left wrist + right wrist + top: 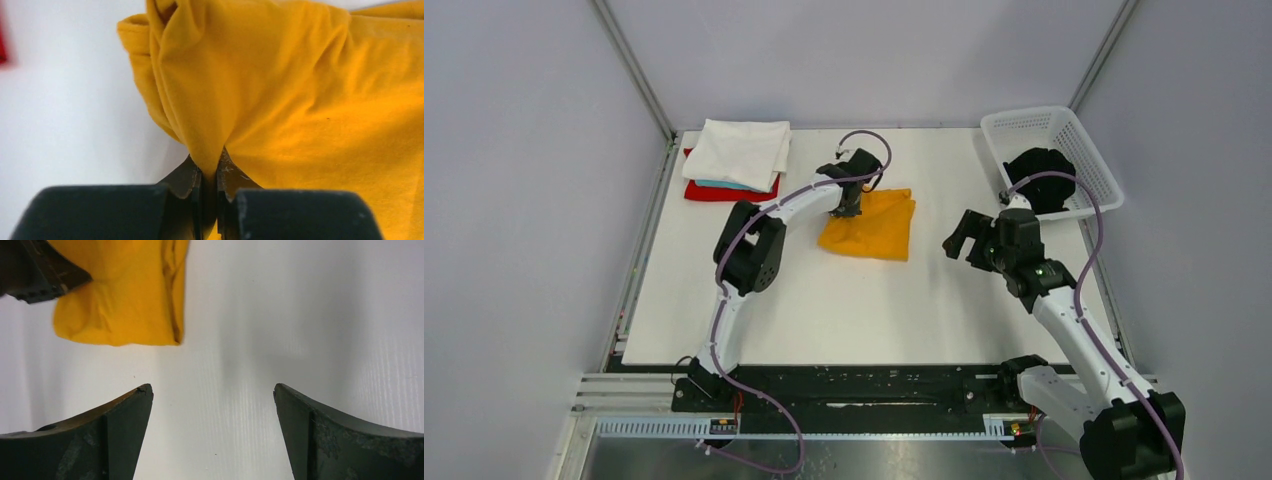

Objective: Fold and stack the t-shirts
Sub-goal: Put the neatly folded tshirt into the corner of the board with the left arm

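Pinching a raised fold of the mustard-yellow t-shirt [310, 100], our left gripper [210, 167] is all but closed. In the left wrist view we see the cloth narrow into a peak and run down into the slim gap between the two dark tips. From above, we find this gripper at the shirt's far left edge. The shirt itself lies bunched and partly folded near the middle of the white table [854, 310].

Our right gripper [960, 240] hangs over bare table to the right of the shirt, apart from it. Its jaws stand wide apart with nothing between them. In the right wrist view we see only white surface between its fingers [115, 435], and the yellow shirt's nearest corner lies beyond them at the upper left.

At the table's far left corner we see a folded white t-shirt [744, 150] lying on top of a light-blue t-shirt [724, 185] and a red t-shirt [714, 192]. The lower two show only along their edges. At the far right corner a black t-shirt [1039, 175] lies crumpled inside the white lattice basket [1044, 115].
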{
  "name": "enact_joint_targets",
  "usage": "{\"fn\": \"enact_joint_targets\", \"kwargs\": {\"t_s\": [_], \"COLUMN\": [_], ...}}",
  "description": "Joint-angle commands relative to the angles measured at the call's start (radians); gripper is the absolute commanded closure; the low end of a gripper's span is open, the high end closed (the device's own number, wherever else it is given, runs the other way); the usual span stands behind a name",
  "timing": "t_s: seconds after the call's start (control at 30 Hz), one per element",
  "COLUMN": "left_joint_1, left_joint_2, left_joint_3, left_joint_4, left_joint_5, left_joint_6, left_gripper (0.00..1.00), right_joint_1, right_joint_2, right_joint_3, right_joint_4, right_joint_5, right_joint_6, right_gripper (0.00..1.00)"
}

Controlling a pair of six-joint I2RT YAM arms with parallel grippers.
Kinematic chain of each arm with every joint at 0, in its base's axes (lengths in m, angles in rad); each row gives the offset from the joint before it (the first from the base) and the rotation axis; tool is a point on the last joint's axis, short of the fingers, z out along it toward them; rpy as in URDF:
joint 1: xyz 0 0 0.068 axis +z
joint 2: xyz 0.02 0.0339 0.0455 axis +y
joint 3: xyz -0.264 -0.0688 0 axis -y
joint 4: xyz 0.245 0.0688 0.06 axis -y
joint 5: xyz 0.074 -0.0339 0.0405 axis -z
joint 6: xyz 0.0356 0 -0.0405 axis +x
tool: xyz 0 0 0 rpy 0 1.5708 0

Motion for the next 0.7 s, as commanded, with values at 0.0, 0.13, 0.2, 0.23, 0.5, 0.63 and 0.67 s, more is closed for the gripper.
{"fn": "enact_joint_targets", "kwargs": {"t_s": [0.0, 0.13, 0.2, 0.23, 0.5, 0.63, 0.67], "left_joint_1": [0.025, 0.058, 0.083, 0.095, 0.199, 0.235, 0.241], "left_joint_2": [-0.062, -0.067, -0.073, -0.076, -0.097, -0.112, -0.113], "left_joint_3": [0.095, 0.178, 0.209, 0.214, 0.319, 0.377, 0.393], "left_joint_4": [-0.015, 0.036, 0.081, 0.116, 0.199, 0.193, 0.19], "left_joint_5": [-0.353, -0.447, -0.453, -0.462, -0.477, -0.42, -0.41], "left_joint_6": [0.32, 0.538, 0.633, 0.682, 0.895, 0.93, 0.939], "left_gripper": [1.0, 1.0, 1.0, 1.0, 1.0, 1.0, 1.0], "right_joint_1": [-0.003, -0.003, -0.003, -0.003, -0.002, -0.003, -0.003], "right_joint_2": [-0.031, -0.032, -0.032, -0.034, -0.022, -0.011, -0.008], "right_joint_3": [-0.042, -0.058, -0.07, -0.074, -0.081, -0.078, -0.076], "right_joint_4": [0.068, 0.119, 0.15, 0.159, 0.159, 0.159, 0.16], "right_joint_5": [0.044, -0.023, -0.056, -0.061, -0.024, -0.01, -0.01], "right_joint_6": [-0.048, -0.051, -0.05, -0.052, -0.057, -0.057, -0.059], "right_gripper": [0.01, 0.0, 0.01, 0.0, 0.0, 0.0, 0.0]}}
